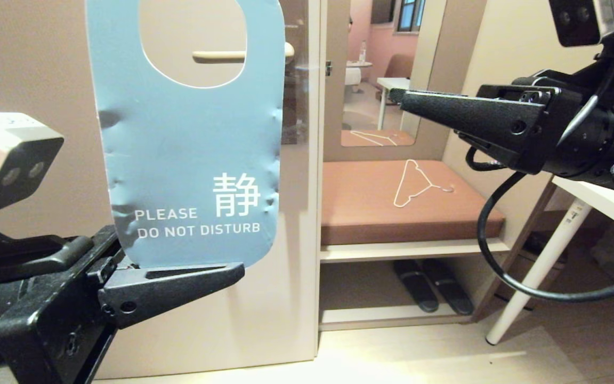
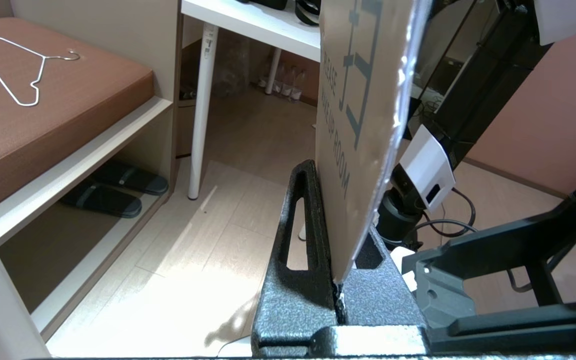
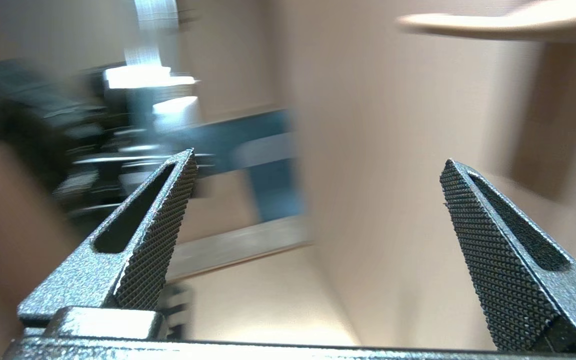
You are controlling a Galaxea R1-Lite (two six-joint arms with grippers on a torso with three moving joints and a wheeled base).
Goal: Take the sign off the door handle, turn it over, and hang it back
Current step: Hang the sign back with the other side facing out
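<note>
Blue sign (image 1: 190, 154) upright, bottom edge pinched in left gripper (image 1: 232, 269); right gripper (image 3: 318, 165) wide.

Blue sign (image 1: 190, 154), white lettering; cream door handle (image 1: 221, 55)

Dented matt card sign (image 1: 190, 154); rough, knurled black fingers (image 3: 158, 240).

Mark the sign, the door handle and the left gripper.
sign (image 1: 190, 154): head view, middle of the blue face.
door handle (image 1: 219, 55): head view, cream lever seen through the sign's hole.
left gripper (image 2: 339, 290): left wrist view, fingertips clamping the sign's bottom edge.
</note>
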